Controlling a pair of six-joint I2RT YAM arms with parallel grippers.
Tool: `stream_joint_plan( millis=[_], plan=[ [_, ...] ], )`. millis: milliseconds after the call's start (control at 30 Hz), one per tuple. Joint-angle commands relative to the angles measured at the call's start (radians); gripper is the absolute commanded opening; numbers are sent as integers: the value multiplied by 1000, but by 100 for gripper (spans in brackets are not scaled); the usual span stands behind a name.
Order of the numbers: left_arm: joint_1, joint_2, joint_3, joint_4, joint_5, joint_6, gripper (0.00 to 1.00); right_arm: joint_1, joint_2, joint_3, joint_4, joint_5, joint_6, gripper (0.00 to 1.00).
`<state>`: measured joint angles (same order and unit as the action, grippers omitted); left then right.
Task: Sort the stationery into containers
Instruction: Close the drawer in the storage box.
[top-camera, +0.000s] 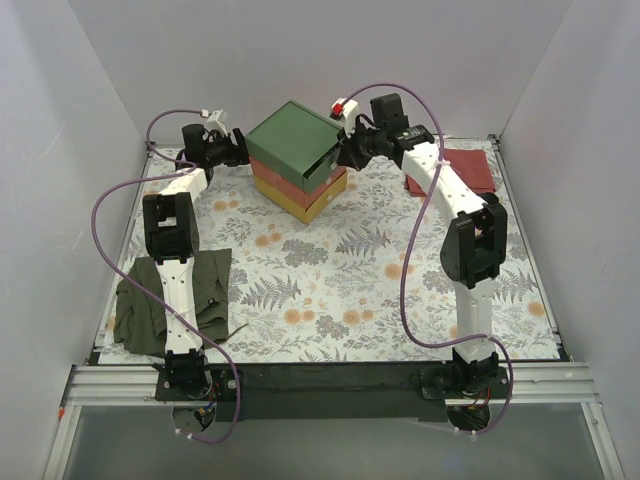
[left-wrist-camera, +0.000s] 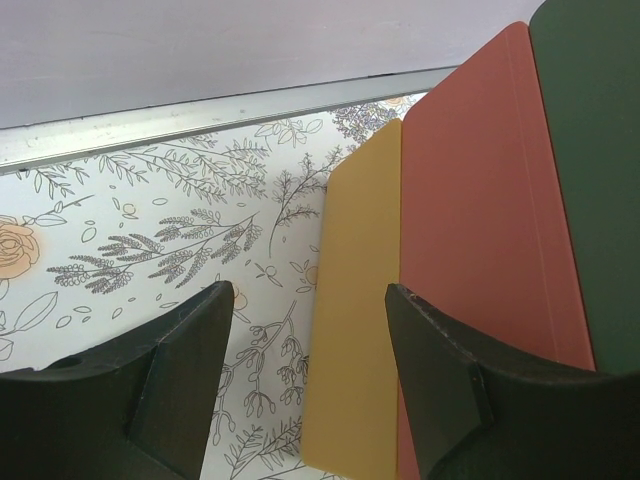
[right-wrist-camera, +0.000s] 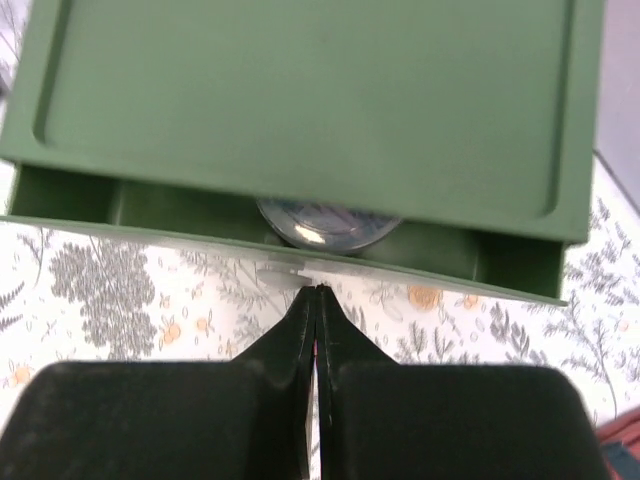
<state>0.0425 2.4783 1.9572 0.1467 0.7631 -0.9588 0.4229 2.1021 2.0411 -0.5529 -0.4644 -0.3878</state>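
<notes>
The containers are three stacked drawers: green (top-camera: 290, 140) on top, red (top-camera: 290, 180) in the middle, yellow (top-camera: 300, 205) at the bottom. The green drawer (right-wrist-camera: 300, 100) is slid out a little, and a small round grey piece (right-wrist-camera: 325, 222) lies inside it. My right gripper (right-wrist-camera: 318, 290) is shut, its tips against the drawer's front edge beside a small white knob (right-wrist-camera: 283, 270). My left gripper (left-wrist-camera: 310, 300) is open at the box's far-left side, its jaws either side of the yellow drawer's corner (left-wrist-camera: 350, 320) without touching it. No pens or highlighters are in view.
An olive cloth (top-camera: 150, 300) lies at the near left by the left arm. A red cloth (top-camera: 470, 170) lies at the back right. Purple cables (top-camera: 410, 260) loop from both arms. A metal rail (left-wrist-camera: 200, 115) and white walls bound the floral mat.
</notes>
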Motion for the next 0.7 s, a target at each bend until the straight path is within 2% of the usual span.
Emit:
stream_joint_plan(
  millis=[0, 500, 633, 667],
  plan=[
    [-13, -58, 6, -19, -2, 25, 62, 31, 27, 96, 93, -36, 61, 1],
    [-13, -71, -12, -29, -27, 32, 62, 50, 36, 85, 127, -28, 115, 1],
    [2, -107, 3, -102, -157, 63, 63, 28, -49, 19, 90, 27, 75, 1],
    [8, -125, 8, -122, -298, 71, 63, 1, -77, -19, 88, 44, 69, 1]
  ],
)
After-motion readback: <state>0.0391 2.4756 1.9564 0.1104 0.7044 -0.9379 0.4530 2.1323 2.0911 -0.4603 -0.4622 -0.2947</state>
